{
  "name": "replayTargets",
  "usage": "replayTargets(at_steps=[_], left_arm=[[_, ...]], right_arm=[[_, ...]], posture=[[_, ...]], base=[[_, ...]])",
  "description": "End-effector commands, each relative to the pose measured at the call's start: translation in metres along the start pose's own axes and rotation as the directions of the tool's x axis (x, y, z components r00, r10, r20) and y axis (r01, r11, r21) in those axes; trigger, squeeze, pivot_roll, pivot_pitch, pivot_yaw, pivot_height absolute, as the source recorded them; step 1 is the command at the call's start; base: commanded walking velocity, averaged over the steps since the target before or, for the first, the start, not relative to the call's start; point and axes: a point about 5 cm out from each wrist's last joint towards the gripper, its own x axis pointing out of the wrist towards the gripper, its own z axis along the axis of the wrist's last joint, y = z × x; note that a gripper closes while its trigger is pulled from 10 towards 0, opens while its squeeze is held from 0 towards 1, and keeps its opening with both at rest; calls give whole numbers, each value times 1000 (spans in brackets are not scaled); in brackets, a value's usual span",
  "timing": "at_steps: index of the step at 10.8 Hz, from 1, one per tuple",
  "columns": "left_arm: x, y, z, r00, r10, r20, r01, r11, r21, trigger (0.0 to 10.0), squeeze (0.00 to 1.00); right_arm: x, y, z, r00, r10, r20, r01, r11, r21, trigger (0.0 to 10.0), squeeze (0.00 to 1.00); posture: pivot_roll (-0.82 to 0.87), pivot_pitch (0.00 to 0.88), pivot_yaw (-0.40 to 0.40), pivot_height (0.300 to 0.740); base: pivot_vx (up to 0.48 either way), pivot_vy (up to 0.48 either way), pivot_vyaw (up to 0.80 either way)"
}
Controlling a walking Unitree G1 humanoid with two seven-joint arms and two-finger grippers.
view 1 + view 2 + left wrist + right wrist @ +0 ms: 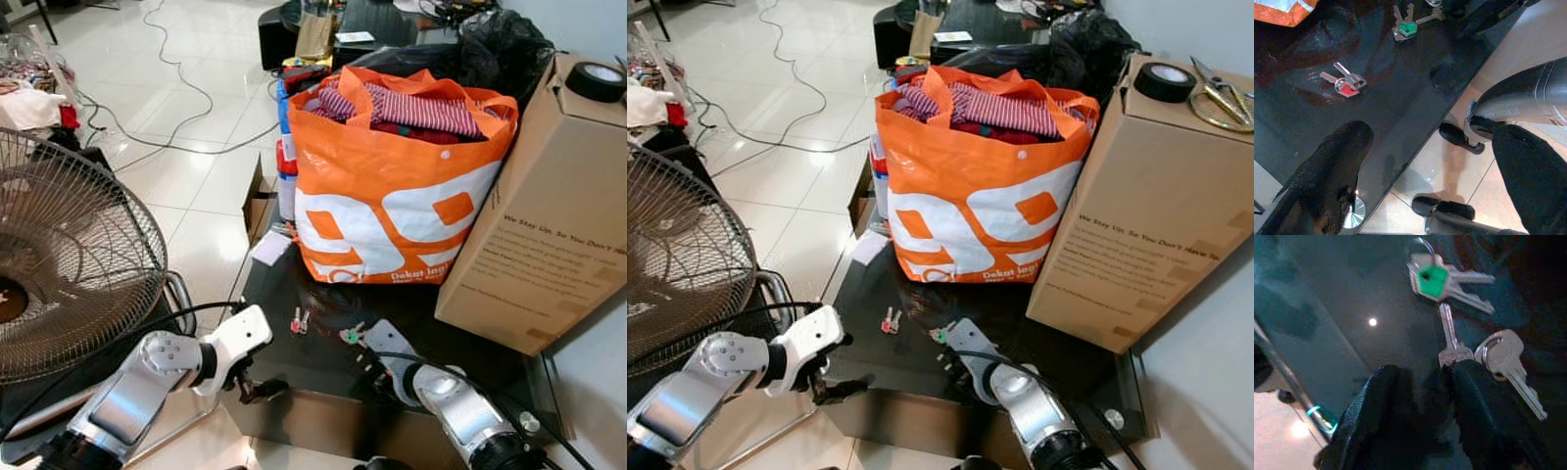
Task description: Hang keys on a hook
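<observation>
The task looks barely begun: the green-tagged keys (1436,283) lie flat on the dark glass desk (323,357) near its front edge, and the right claw (1437,377) is down at them, its fingers parted just above the keys. A red-tagged bunch (299,320) lies just left, untouched, with the left claw (257,389) spread apart at the desk's near edge. No hook can be made out, so lifting, carrying and hanging all seem left to do.
</observation>
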Motion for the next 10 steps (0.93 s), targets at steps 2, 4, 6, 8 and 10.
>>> replayTargets(at_steps=[2, 4, 6, 8, 10], left_arm=[[-3, 1, 1, 1000, 13, -9, -12, 1000, 9, 10000, 0], [-3, 1, 2, 1000, 9, -12, -9, 1000, 13, 10000, 0], [-2, 1, 4, 1000, 7, -11, -7, 1000, 16, 10000, 0], [-1, 1, 4, 1000, 2, -9, -2, 1000, 16, 10000, 0], [0, 3, 6, 1000, -3, -8, 3, 1000, 20, 10000, 0]], right_arm=[[1, -2, 0, 1000, -16, -15, 16, 1000, -21, 10000, 0], [2, -1, -1, 1000, -22, -19, 22, 1000, -19, 4902, 0], [0, -4, 3, 1000, -21, 8, 22, 1000, -11, 3020, 0], [-7, -11, 11, 997, -31, 67, 29, 999, 33, 10000, 0], [-11, -17, 6, 998, -42, 51, 41, 999, 13, 10000, 0]], posture=[[-129, 0, -4, 740], [-132, 0, 3, 740], [-133, 0, 4, 740], [-143, 0, 10, 740], [-152, 0, 17, 740]], base=[[0, 0, 0], [0, 0, 0], [0, 0, 0], [0, 0, 0], [0, 0, 0]])
